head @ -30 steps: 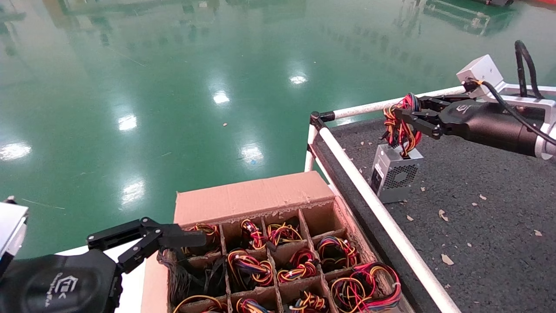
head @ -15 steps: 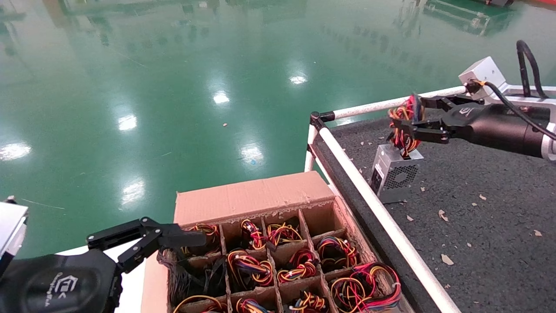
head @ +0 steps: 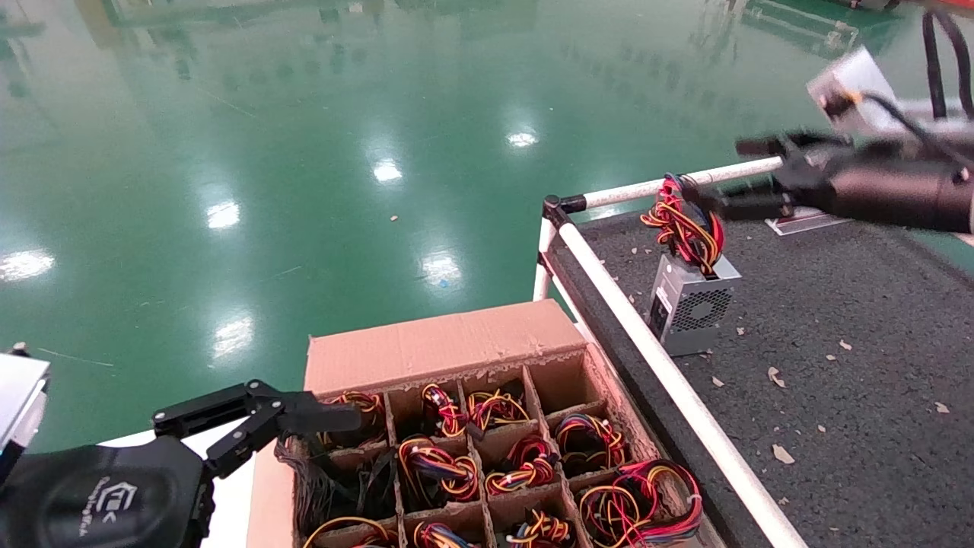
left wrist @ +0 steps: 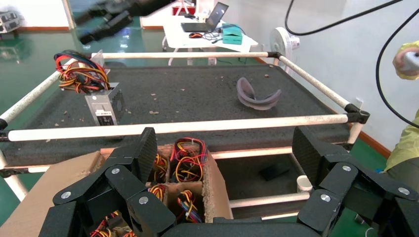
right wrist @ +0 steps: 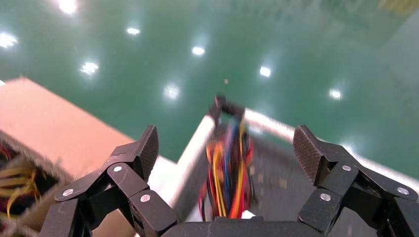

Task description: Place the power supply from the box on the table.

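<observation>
The power supply [head: 691, 303], a small grey unit with a vent grille, stands on the table [head: 852, 365] near its left rail. Its coloured wire bundle [head: 683, 226] sticks up free. My right gripper [head: 723, 171] hovers open just above and right of the wires, touching nothing; the right wrist view shows the bundle [right wrist: 227, 168] between the spread fingers but apart from them. In the left wrist view, the power supply [left wrist: 106, 104] stands beyond the rail. The box [head: 441, 346] with its wire-filled cells sits below. My left gripper [head: 259, 415] rests open at the box's left edge.
A white pipe rail [head: 670, 373] runs between the box and the table. Small cardboard scraps [head: 776, 376] lie on the matting. A grey curved piece [left wrist: 257, 96] lies farther along the table. Green floor [head: 304, 152] lies beyond. A person's yellow sleeve [left wrist: 407, 143] shows at the table's end.
The right gripper has opened, let go of the wire bundle, and drawn up and back to the right. The wires have sagged left. The power supply stays standing; the left arm has not moved.
</observation>
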{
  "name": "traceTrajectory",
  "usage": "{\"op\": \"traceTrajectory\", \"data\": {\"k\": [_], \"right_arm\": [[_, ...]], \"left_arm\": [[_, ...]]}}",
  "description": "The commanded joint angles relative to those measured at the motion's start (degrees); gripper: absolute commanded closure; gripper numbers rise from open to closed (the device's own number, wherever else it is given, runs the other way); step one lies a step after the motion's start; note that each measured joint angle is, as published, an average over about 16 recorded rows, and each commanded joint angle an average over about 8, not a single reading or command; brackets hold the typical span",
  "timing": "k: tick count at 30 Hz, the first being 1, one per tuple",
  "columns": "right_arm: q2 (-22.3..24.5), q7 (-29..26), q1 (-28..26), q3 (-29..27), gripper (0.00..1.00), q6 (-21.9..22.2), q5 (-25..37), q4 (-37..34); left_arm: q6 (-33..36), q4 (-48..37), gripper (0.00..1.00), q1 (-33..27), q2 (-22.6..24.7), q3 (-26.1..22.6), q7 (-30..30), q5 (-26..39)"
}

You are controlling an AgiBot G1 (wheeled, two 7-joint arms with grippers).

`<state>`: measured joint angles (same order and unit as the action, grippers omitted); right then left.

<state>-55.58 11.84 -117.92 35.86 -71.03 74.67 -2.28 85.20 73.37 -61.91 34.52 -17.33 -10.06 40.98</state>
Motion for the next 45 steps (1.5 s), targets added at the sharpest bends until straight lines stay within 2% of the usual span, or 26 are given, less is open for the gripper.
{"op": "traceTrajectory", "data": {"k": [1,5,9,45], "right_arm": [[-0.8,-0.2,-1.2,0.1,0.00,-0.2,0.1,0.2],[-1.8,-0.2,-1.3,-0.1,0.00,-0.7,-0.2,1.6],[-1.4,-1.0,0.7,-1.0,0.00,-1.5,-1.6,5.0],[12.5,-14.6,35.8,-12.9,0.00,-9.8,-21.3,49.7]], "left_arm": [[0.0,0.0,0.00,0.0,0.0,0.0,0.0,0.0],[0.0,0.0,0.00,0.0,0.0,0.0,0.0,0.0],[0.0,0.0,0.00,0.0,0.0,0.0,0.0,0.0],[0.0,-0.1,0.00,0.0,0.0,-0.1,0.1,-0.1]]}}
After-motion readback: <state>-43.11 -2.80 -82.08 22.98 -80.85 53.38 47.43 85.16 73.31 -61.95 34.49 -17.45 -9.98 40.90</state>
